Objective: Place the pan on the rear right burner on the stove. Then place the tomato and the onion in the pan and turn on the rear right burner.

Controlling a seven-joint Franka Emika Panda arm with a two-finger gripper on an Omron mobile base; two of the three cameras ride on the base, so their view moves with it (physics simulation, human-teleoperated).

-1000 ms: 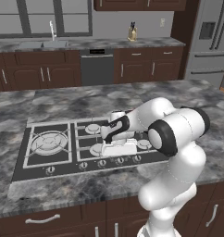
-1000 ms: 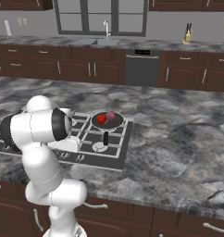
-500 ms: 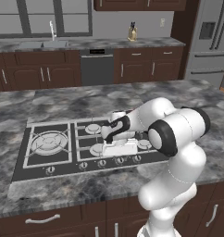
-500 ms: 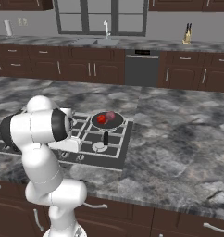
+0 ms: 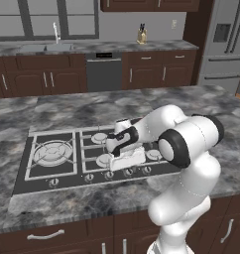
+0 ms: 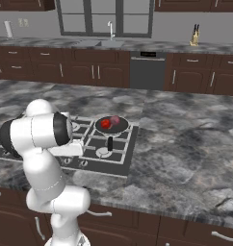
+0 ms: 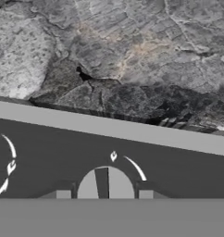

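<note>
The grey stone surface [image 5: 67, 208] carries the stove [image 5: 28, 168], with its row of knobs along the near edge. The white arm [image 5: 156, 124] reaches low over that edge and covers the right half of the grates in the left base view. A careless swing on withdrawal could catch a grate or the pan's handle.

The pan [image 6: 121, 132] sits on the rear right burner, handle pointing toward the near edge. The tomato [image 6: 105, 123] and the onion [image 6: 115, 119] lie inside it, touching or nearly so. A knock to the handle would slide the pan off its grate and let both roll out.

The chief risk is small. The knobs look alike, and the frames do not show which one feeds the rear right burner, so the wrong burner could be lit. The pincer [image 7: 104, 194] is drawn in narrow around one knob [image 7: 107, 184], a tip close on each flank, and appears to grip it. If the hold is shallow or off-centre, the tips could slip round the smooth knob without turning it.
</note>
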